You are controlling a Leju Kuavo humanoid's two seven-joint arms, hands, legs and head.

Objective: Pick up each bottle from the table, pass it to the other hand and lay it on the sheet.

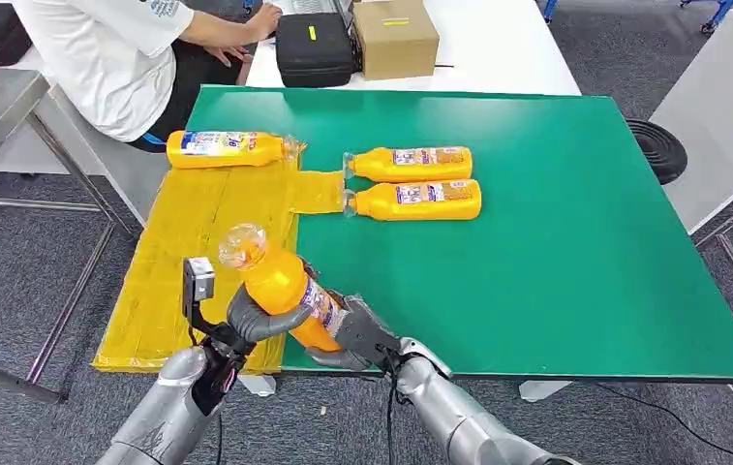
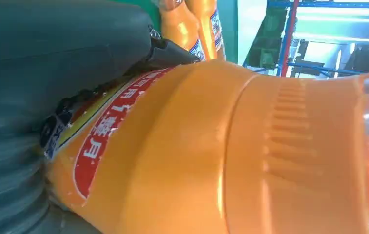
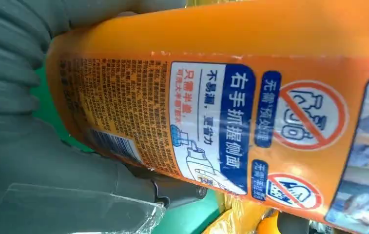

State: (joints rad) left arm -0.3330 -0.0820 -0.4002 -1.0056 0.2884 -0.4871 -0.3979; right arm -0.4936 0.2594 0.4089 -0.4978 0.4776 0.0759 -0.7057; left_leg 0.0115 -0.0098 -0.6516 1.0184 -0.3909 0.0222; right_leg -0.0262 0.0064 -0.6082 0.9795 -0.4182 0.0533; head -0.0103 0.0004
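Both hands grip one bottle above worktop's front edge: left hand fingers wrapped round middle, right hand fingers round base. Sheet at left edge.

Green table — yellow sheet, two bottles lying on it.

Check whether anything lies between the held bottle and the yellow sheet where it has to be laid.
Nothing visible does. The held bottle, gripped by both the left hand and right hand, hangs at the near edge of the sheet. One laid bottle occupies the sheet's far end; the near part is bare.
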